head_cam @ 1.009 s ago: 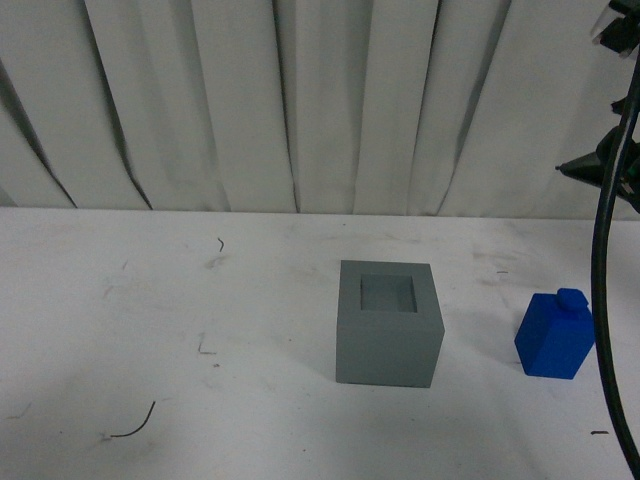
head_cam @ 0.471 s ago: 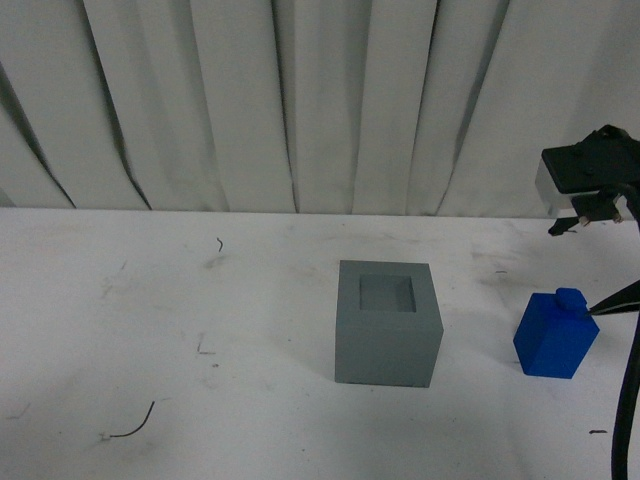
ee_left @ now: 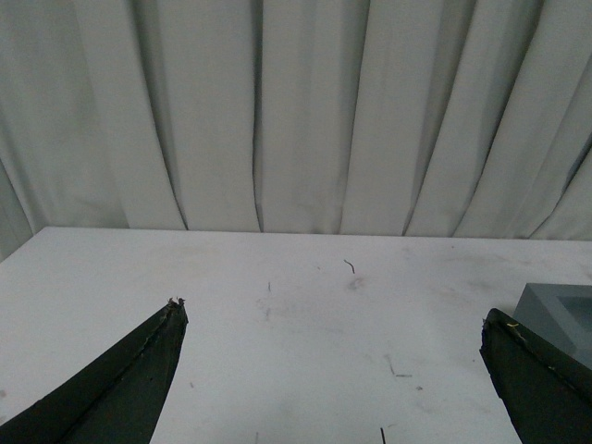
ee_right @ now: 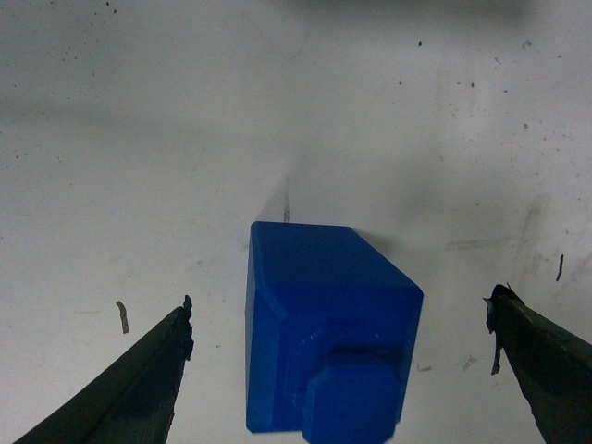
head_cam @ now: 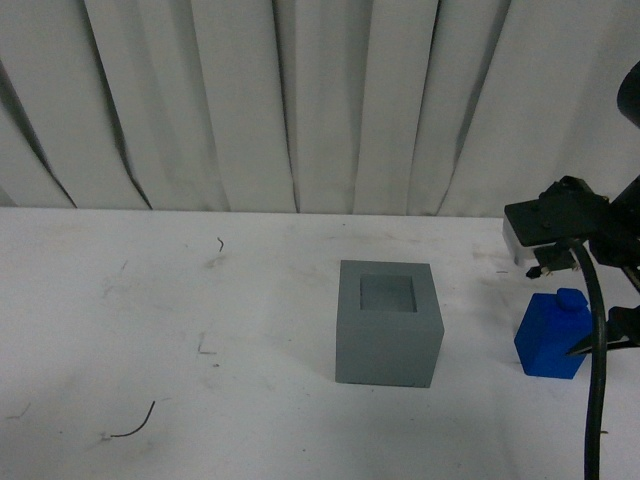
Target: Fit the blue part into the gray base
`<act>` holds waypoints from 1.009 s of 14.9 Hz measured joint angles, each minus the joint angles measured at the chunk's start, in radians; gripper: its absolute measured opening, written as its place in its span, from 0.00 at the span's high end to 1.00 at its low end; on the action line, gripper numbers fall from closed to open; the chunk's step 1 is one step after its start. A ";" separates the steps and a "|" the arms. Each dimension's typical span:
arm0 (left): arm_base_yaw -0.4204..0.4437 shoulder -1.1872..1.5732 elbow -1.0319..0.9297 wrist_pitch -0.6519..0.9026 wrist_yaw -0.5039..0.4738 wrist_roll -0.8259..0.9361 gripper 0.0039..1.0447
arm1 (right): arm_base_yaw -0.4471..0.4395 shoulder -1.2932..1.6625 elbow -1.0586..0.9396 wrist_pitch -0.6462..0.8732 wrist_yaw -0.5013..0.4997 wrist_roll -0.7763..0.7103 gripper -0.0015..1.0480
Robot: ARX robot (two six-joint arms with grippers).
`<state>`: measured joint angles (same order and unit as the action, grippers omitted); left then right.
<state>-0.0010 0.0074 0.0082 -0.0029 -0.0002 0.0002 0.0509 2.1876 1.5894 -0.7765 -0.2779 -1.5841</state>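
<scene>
Right gripper (ee_right: 339,301) spread either side of the blue part (ee_right: 314,319), its arm cut off at the frame edge.
It has come lower than half a second ago; left gripper (ee_left: 333,313) spread too.

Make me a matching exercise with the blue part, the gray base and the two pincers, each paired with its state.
1. blue part
2. gray base
3. right pincer
4. left pincer

A. top recess empty
B. open, aimed at the blue part
C. upright on the table, knob up
D. open, only table between its tips

Pairs: 1-C, 2-A, 3-B, 4-D
</scene>
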 joint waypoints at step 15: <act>0.000 0.000 0.000 0.000 0.000 0.000 0.06 | 0.011 0.069 0.031 0.005 0.084 0.068 0.06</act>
<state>-0.0010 0.0074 0.0082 -0.0029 -0.0002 -0.0002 0.0620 2.2566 1.6207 -0.7712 -0.1944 -1.5158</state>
